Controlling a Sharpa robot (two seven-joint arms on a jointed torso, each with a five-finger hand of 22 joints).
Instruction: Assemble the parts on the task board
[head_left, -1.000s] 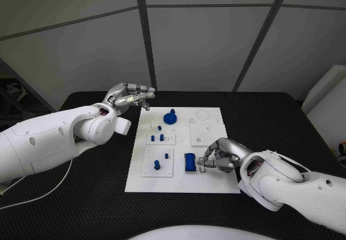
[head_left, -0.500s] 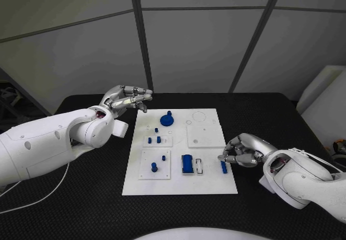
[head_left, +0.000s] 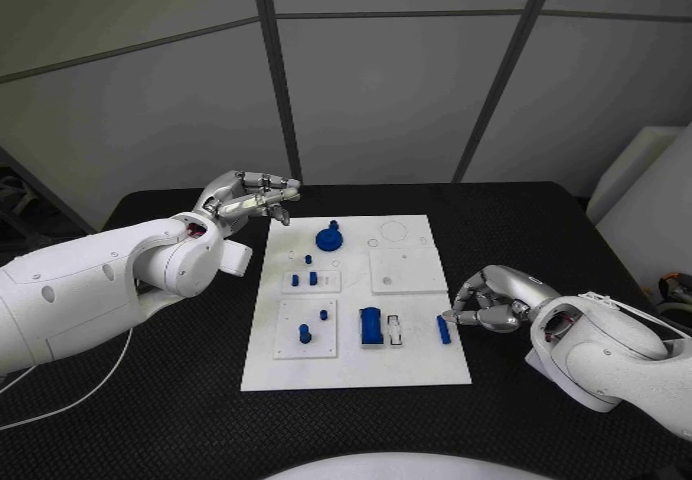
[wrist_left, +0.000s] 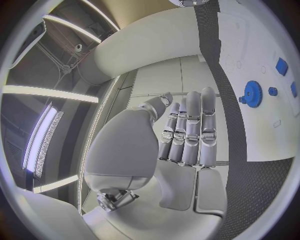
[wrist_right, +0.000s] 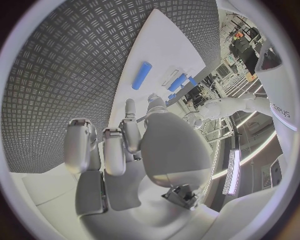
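The task board lies flat in the middle of the black counter. On its far part sits a round blue gear, with small blue pegs just nearer on a raised white tile. Nearer still, on the left, another tile carries a short blue peg. Right of that tile stands a blue block, and right of the block, a slim blue bar lies loose on the board near its right edge.

The right hand rests over the counter just beside the board's right edge, close to the slim blue bar but apart from it. Its fingers are curled inward with nothing between them, as the right wrist view also shows.

The left hand hovers at the board's far left corner, above the counter, near the gear but clear of it. In the left wrist view its fingers lie side by side, stretched out nearly straight; it seems to hold nothing, though the head view is too small to be sure.
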